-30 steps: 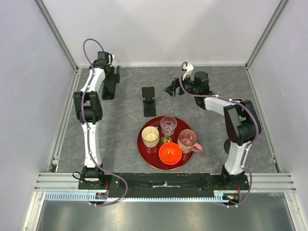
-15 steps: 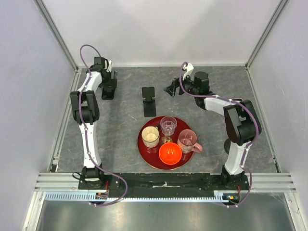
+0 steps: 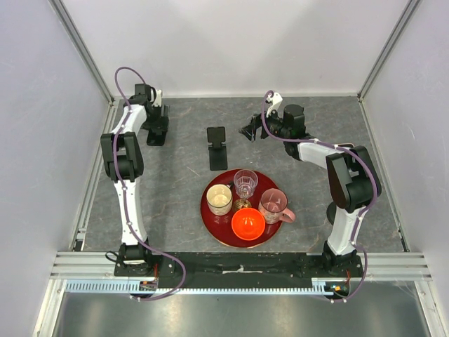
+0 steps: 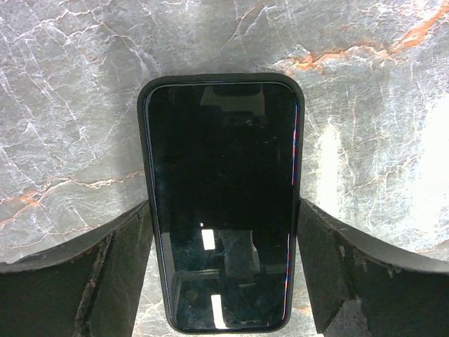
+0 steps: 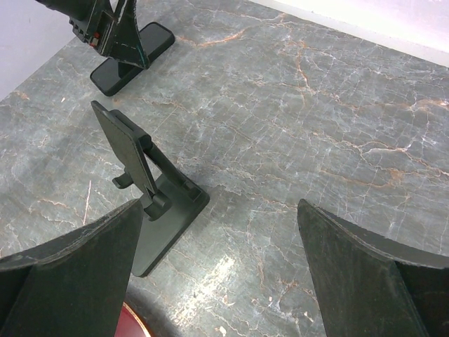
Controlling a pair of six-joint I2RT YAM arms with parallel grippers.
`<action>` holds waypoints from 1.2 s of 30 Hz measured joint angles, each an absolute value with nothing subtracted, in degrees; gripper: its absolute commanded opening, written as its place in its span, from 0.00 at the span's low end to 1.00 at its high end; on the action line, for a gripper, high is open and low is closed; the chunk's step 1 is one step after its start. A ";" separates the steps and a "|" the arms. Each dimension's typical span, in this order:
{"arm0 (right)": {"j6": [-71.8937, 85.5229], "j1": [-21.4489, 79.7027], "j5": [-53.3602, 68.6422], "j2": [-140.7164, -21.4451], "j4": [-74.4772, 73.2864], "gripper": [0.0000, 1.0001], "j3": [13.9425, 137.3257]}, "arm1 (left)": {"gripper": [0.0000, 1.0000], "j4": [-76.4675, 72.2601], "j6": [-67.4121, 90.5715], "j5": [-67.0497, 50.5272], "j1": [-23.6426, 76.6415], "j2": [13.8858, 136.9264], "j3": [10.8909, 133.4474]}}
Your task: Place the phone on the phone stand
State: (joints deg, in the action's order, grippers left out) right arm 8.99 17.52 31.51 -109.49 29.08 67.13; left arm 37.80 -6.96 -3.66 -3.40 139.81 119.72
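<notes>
Over the last second the left arm has drawn its elbow back toward the far-left corner and settled its wrist lower over the phone (image 4: 221, 161). The move was large at first and then barely any, so it reads as the end of an approach. The phone itself has not shifted: it lies flat, screen up, on the table (image 5: 316, 105) in that corner, well apart from the stand (image 5: 130, 154). The left gripper (image 4: 224, 210) now straddles it, with a fingertip at each long edge (how firmly it is clenched on the phone, if at all, the views cannot say). The right gripper (image 5: 217, 207) has held its place over bare table just beside the stand, with its jaws spread wide and nothing between them. The stand sits mid-table with its back plate tilted up, just beyond the red tray (image 3: 217, 226) of cups, and is unmoved. My judgement is that the reach is finished and the grasp is being made. The lift, the carry across to the stand and the seating of the phone on its plate all remain to be done.
</notes>
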 measured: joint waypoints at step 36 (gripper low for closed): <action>12.56 18.31 26.61 -108.60 23.27 0.98 71.24 | 0.02 37.28 9.98 -4.97 -2.76 117.49 100.53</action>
